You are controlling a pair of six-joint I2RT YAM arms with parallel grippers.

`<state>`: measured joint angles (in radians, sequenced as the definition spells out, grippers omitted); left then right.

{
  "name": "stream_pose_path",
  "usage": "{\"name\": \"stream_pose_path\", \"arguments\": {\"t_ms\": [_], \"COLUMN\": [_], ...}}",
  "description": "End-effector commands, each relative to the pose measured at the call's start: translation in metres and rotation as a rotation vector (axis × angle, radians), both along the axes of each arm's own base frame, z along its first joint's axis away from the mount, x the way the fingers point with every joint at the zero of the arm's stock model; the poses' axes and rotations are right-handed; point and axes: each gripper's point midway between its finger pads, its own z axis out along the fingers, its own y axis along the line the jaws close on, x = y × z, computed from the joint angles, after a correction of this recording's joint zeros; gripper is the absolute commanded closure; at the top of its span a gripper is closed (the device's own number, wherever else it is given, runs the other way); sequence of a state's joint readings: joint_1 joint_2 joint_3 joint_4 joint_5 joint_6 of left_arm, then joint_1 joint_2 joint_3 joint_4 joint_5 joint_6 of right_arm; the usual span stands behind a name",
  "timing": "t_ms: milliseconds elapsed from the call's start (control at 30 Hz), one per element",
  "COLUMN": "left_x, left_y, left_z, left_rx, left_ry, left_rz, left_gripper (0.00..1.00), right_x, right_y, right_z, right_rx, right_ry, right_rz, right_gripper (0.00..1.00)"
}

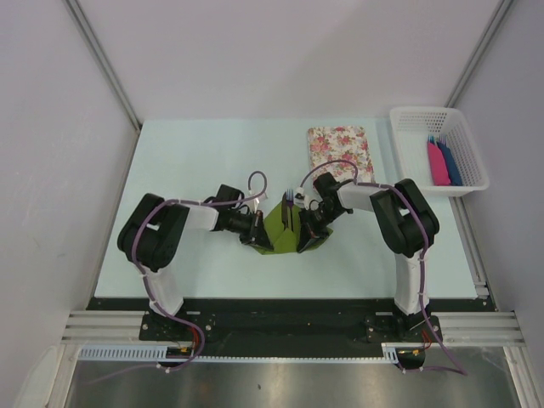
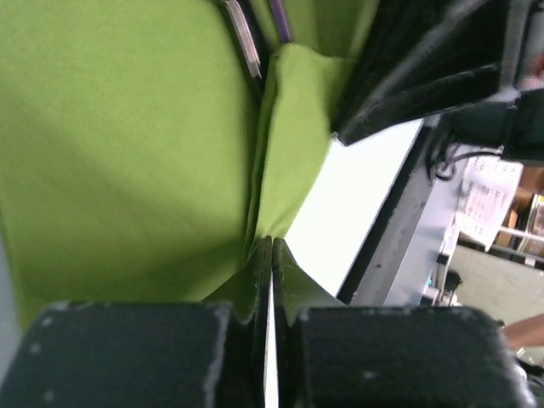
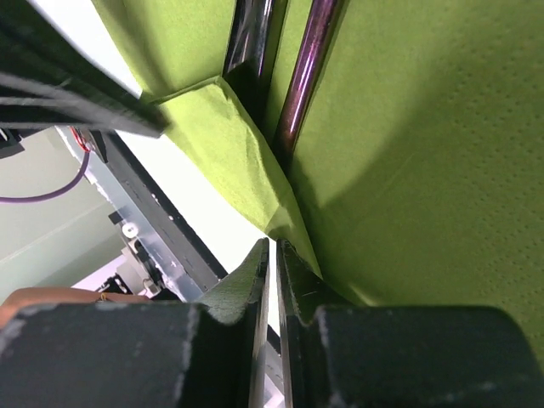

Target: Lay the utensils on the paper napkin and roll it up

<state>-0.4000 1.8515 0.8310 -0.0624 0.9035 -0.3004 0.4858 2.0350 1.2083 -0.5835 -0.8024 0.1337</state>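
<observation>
We see the left end effector point(image 2: 270, 255) and the right end effector point(image 3: 272, 255) each pinching the paper napkin point(image 1: 280, 231), folded around the utensils point(image 3: 308, 68), on the worktop point(image 1: 187, 161) near the floral mat point(image 1: 340, 143).

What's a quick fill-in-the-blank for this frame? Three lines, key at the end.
1. The left gripper and the right gripper are each shut on an edge of the paper napkin, whose colour is ____.
2. Among the utensils lying in the napkin, the one whose tines stick out past its far edge is a ____.
3. The white basket holds flat pieces in pink and ____.

Missing words: green; fork; blue.
</observation>
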Motion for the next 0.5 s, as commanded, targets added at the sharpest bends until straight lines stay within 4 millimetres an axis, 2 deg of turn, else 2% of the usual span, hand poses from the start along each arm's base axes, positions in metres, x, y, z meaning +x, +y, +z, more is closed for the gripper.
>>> {"name": "stream_pose_path", "arguments": {"t_ms": [0, 67, 200, 367, 433, 467], "left_x": [0.013, 0.015, 0.013, 0.024, 0.03, 0.031], "left_y": [-0.016, -0.024, -0.038, -0.052, -0.057, -0.058], "left_z": [0.054, 0.067, 0.075, 0.062, 0.066, 0.06], "left_rx": [-0.197, -0.248, -0.304, -0.309, -0.339, -0.337], "left_ry": [-0.174, -0.199, -0.202, -0.152, -0.15, -0.131], "left_rz": [-0.015, -0.008, 0.002, 0.049, 0.065, 0.072], "left_gripper": [0.95, 0.92, 0.88, 0.87, 0.86, 0.86], "right_x": [0.001, 0.002, 0.002, 0.001, 0.0, 0.001], "right_y": [-0.008, -0.008, -0.008, -0.009, -0.01, -0.012], "right_z": [-0.013, -0.013, -0.013, -0.014, -0.014, -0.016], "right_rx": [-0.041, -0.035, -0.028, -0.026, -0.025, -0.025], "right_ry": [-0.009, -0.004, 0.015, 0.026, 0.036, 0.042], "right_rz": [0.0, -0.003, -0.013, -0.023, -0.028, -0.035], "right_gripper": [0.88, 0.88, 0.88, 0.88, 0.88, 0.88]}}
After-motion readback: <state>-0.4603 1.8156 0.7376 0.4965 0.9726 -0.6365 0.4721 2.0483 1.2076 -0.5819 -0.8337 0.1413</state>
